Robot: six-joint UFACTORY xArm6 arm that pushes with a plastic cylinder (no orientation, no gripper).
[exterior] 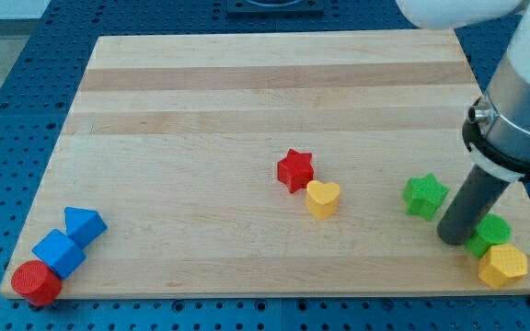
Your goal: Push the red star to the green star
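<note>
You are looking at the red star (294, 170) sitting near the middle of the wooden board (247, 92), well to the view's left of the green star (425, 196). A yellow heart (322, 198) is touching the red star at its lower right, lying between it and the green star. My tip (453, 236) is resting just to the lower right of the green star, apart from it, and is pressing against a green cylinder (490, 233). A yellow hexagon (503, 265) is sitting just below that cylinder. There are no jaws here, only the rod. Far to the green star's left, at the board's corner, a blue triangle (84, 224), blue cube (59, 253) and red cylinder (36, 282) are clustering.
</note>
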